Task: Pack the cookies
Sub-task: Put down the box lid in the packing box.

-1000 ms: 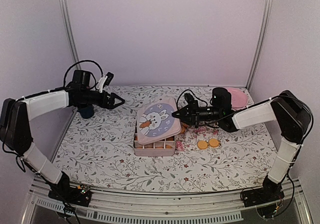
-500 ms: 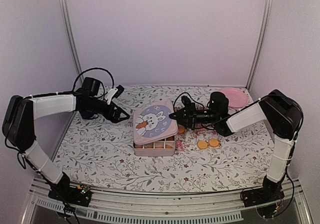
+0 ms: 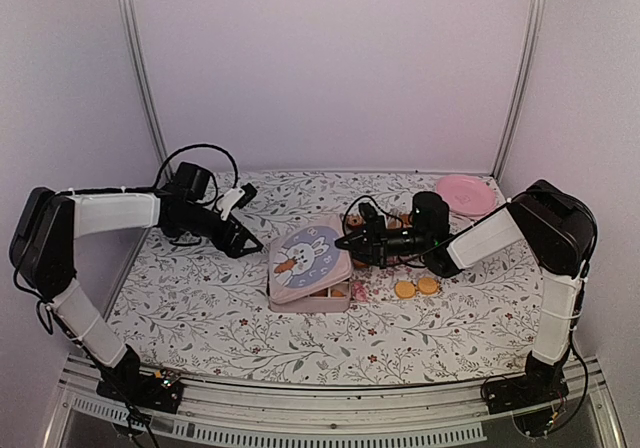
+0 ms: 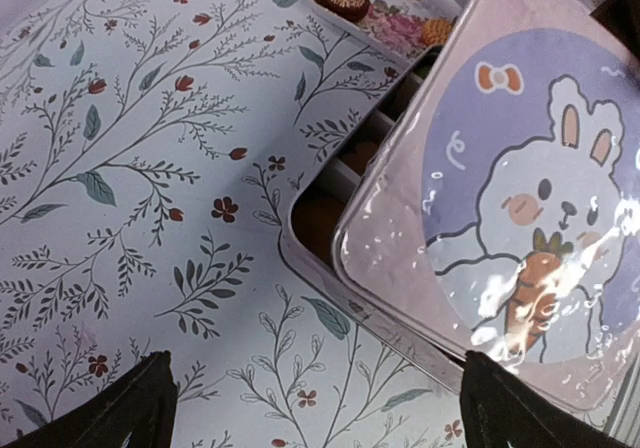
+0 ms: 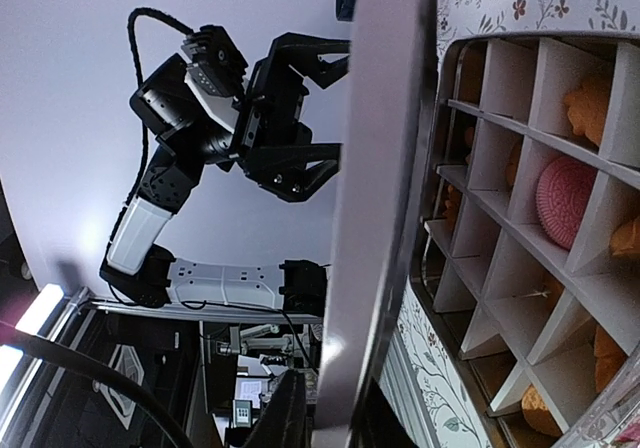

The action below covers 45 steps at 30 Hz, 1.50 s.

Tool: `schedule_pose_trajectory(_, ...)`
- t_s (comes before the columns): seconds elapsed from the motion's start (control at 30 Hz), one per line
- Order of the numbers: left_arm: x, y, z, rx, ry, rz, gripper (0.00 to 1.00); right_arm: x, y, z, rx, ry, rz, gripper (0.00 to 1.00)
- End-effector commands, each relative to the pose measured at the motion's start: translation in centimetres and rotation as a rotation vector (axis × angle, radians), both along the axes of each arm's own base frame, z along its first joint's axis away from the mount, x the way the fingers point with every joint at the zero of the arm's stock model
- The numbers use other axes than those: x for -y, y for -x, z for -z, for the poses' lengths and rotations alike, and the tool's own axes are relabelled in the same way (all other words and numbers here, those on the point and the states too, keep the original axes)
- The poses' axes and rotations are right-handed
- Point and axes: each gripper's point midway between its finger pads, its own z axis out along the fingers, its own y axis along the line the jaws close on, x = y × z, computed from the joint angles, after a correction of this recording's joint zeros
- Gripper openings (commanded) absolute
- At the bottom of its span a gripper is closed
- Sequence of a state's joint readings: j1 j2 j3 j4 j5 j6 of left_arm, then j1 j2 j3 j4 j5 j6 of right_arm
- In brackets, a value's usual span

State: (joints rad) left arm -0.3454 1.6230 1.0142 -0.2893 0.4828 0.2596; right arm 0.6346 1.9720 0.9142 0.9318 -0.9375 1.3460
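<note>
One divided box with one lid. Two orange cookies lie on the worktop right of the box, one pink plate farther right. Inside the box, one pink cookie shows among several orange ones.

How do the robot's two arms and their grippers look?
The left arm and right arm have black joints, white-covered links and loose black cables. The left gripper and right gripper are black with two fingers; the left carries a white part.

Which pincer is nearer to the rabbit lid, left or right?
Right. The right pincer grips the rabbit lid at its right edge; the left pincer hangs open to the lid's left, not touching.
</note>
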Motion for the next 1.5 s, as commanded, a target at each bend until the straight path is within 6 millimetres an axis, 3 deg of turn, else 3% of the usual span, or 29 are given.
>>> schedule_pose_trajectory(0.0, 0.0, 0.9, 2.2, -0.034, -0.051, 0.021, 0.99, 0.0, -0.4, 1.3, 0.043, 0.028, 0.022, 0.22)
schedule_pose_trajectory(0.17, 0.4, 1.5, 2.8, -0.036, -0.069, 0.048, 0.99, 0.0, -0.6, 2.3, 0.040, 0.054, 0.030, 0.28)
schedule_pose_trajectory(0.5, 0.6, 2.3, 4.2, -0.060, -0.101, 0.072, 0.99, 1.0, -1.4, 3.7, 0.094, 0.269, 0.048, 0.42)
schedule_pose_trajectory(0.73, 1.1, 2.7, 5.2, -0.083, -0.117, 0.094, 0.99, 1.3, -1.7, 4.1, 0.121, 0.352, 0.028, 0.45)
schedule_pose_trajectory(0.97, 1.3, 2.7, 4.6, -0.077, -0.105, 0.104, 0.99, 2.2, -2.0, 5.7, 0.144, 0.510, 0.005, 0.45)
schedule_pose_trajectory(1.1, 1.6, 3.1, 4.2, -0.083, -0.087, 0.130, 0.99, 2.6, -2.3, 5.2, 0.204, 0.560, 0.015, 0.47)
schedule_pose_trajectory(1.23, 2.0, 3.5, 3.9, -0.094, -0.065, 0.151, 0.99, 3.1, -1.7, 6.5, 0.184, 0.619, 0.000, 0.51)
schedule_pose_trajectory(1.47, 2.4, 3.7, 3.3, -0.102, -0.039, 0.170, 0.99, 2.6, -2.3, 4.8, 0.241, 0.647, 0.011, 0.55)
